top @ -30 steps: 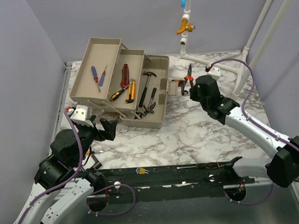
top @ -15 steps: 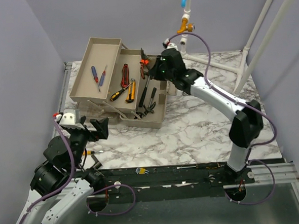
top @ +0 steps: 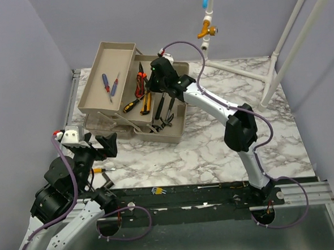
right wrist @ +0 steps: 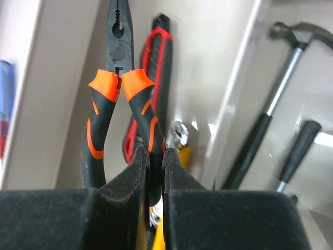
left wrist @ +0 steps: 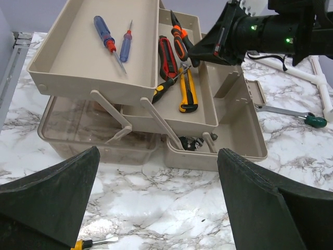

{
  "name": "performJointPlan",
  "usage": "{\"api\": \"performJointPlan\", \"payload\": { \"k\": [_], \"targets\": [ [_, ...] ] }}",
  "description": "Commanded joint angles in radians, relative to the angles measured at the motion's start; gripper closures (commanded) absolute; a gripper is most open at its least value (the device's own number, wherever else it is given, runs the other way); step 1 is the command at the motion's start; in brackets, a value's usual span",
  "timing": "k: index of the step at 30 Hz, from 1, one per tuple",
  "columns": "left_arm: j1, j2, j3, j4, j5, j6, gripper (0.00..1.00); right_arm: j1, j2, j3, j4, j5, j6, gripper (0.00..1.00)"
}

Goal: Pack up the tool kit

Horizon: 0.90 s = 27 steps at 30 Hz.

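The tool kit's beige box [top: 176,137] stands open at the back left, trays stepped out; it also shows in the left wrist view [left wrist: 208,159]. The far tray holds two blue screwdrivers [left wrist: 106,39]. The middle tray holds a red knife [left wrist: 167,54] and yellow-handled tools [left wrist: 188,91]. A hammer [top: 164,94] lies in the bottom compartment. My right gripper [top: 149,79] is shut on one handle of orange-black pliers [right wrist: 117,78], held over the middle tray beside the red knife [right wrist: 158,78]. My left gripper [top: 103,145] is open and empty, near side of the box.
A small yellow-handled screwdriver [top: 100,170] lies on the marble table by my left gripper. A green-handled tool [left wrist: 315,121] lies right of the box. Hex keys [top: 157,190] sit on the front rail. White pipe frames [top: 265,68] stand at the back right.
My right arm has swung left from the table right of the box, carrying the pliers over the middle tray. My left gripper has drawn back a little toward the near left.
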<state>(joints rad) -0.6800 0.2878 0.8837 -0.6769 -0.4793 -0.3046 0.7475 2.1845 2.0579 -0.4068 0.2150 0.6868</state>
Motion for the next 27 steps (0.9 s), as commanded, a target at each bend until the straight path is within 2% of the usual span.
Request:
{"api": "performJointPlan", "payload": {
  "k": [1, 4, 11, 12, 13, 15, 16, 22, 27],
  "targets": [
    [0.006, 0.002, 0.020, -0.010, 0.020, -0.015, 0.02, 0.012, 0.092, 0.172, -0.020, 0.003, 0.043, 0.99],
    [0.006, 0.002, 0.021, -0.015, 0.032, -0.019, 0.01, 0.011, 0.142, 0.233, -0.037, 0.058, 0.039, 0.99],
    [0.006, -0.008, 0.024, -0.043, 0.026, -0.019, 0.01, 0.011, 0.168, 0.248, -0.021, 0.272, -0.013, 0.99],
    [0.005, -0.009, 0.023, -0.044, 0.026, -0.019, 0.02, 0.012, 0.170, 0.251, -0.016, 0.283, -0.021, 0.94],
    [0.006, -0.009, 0.023, -0.044, 0.025, -0.018, 0.02, 0.011, 0.173, 0.251, -0.004, 0.272, -0.044, 0.74],
    [0.004, -0.008, 0.023, -0.045, 0.029, -0.018, 0.01, 0.012, 0.172, 0.257, -0.001, 0.255, -0.051, 0.45],
    [0.006, -0.008, 0.024, -0.044, 0.029, -0.016, 0.02, 0.011, 0.167, 0.258, -0.001, 0.241, -0.053, 0.42],
    [0.005, 0.004, 0.031, -0.046, 0.034, -0.013, 0.01, 0.012, 0.072, 0.203, 0.025, 0.180, -0.088, 0.41],
    [0.006, 0.012, 0.029, -0.051, 0.042, -0.013, 0.01, 0.012, -0.084, 0.042, 0.061, 0.184, -0.111, 0.41]
  ]
}}
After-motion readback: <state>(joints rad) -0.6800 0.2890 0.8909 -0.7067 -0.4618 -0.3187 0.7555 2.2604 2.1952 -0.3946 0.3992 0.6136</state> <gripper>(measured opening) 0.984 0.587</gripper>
